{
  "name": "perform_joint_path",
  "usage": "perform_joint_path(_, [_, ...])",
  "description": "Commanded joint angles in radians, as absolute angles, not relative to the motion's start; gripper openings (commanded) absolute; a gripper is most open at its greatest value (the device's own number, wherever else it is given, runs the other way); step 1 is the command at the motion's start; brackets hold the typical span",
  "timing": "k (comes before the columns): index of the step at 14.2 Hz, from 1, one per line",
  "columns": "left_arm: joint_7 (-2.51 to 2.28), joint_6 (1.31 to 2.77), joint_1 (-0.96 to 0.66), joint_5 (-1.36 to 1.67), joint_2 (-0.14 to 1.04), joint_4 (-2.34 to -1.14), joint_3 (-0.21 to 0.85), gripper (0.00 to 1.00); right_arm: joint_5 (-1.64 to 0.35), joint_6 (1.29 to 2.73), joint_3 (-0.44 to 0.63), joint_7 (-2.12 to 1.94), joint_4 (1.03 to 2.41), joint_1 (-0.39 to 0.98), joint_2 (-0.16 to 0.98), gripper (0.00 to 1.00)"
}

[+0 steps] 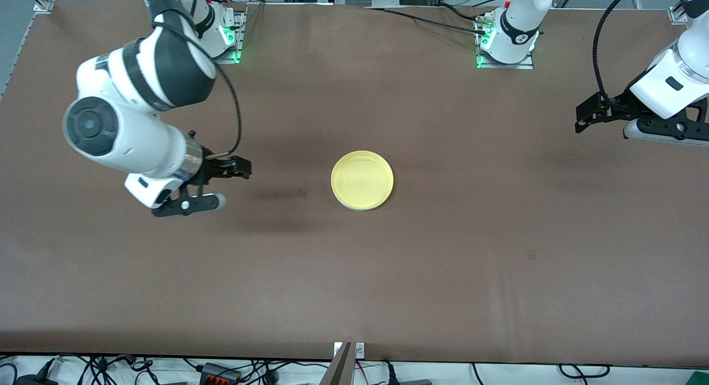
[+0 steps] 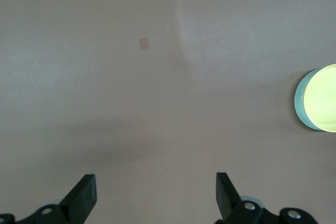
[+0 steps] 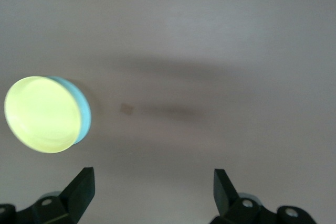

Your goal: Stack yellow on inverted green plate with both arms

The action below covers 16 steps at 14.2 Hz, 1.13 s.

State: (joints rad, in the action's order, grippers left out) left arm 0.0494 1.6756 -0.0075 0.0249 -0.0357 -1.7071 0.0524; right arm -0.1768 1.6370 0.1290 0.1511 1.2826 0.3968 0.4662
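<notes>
The yellow plate (image 1: 362,179) lies rim up at the middle of the table, on top of the green plate. The green plate shows only as a pale rim under it in the left wrist view (image 2: 299,100) and the right wrist view (image 3: 84,112). The yellow plate also shows in the left wrist view (image 2: 323,98) and the right wrist view (image 3: 42,114). My right gripper (image 1: 232,184) is open and empty, above the table toward the right arm's end, apart from the plates. My left gripper (image 1: 604,127) is open and empty, above the table toward the left arm's end.
The brown table mat (image 1: 443,274) carries a small tan mark (image 1: 301,193) between the right gripper and the plates, and another mark (image 1: 532,256) nearer the front camera. Cables lie along the table's front edge (image 1: 221,368).
</notes>
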Motion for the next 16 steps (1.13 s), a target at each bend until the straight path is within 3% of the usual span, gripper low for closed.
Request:
perform_joint_path(1, [0.069,1.660,0.005,0.031,-0.054,-1.709,0.061,1.00,-0.156,1.638,0.155,0.132,1.290,0.364,0.453,1.00])
perform_joint_path(3, [0.069,1.661,0.005,0.031,-0.054,-1.707,0.061,1.00,-0.161,1.634,0.184,0.136,1.287,0.344,0.451,1.00])
perform_joint_path(8, [0.069,1.660,0.003,0.032,-0.054,-1.709,0.061,1.00,-0.086,1.641,0.178,0.138,1.305,0.246,0.321,1.00])
perform_joint_path(13, [0.069,1.660,0.003,0.032,-0.054,-1.709,0.061,1.00,-0.077,1.644,0.042,0.008,1.330,0.030,0.246,1.00])
perform_joint_path(16, [0.069,1.660,0.003,0.032,-0.055,-1.709,0.061,1.00,0.024,1.641,0.011,-0.024,1.385,0.011,0.201,1.00])
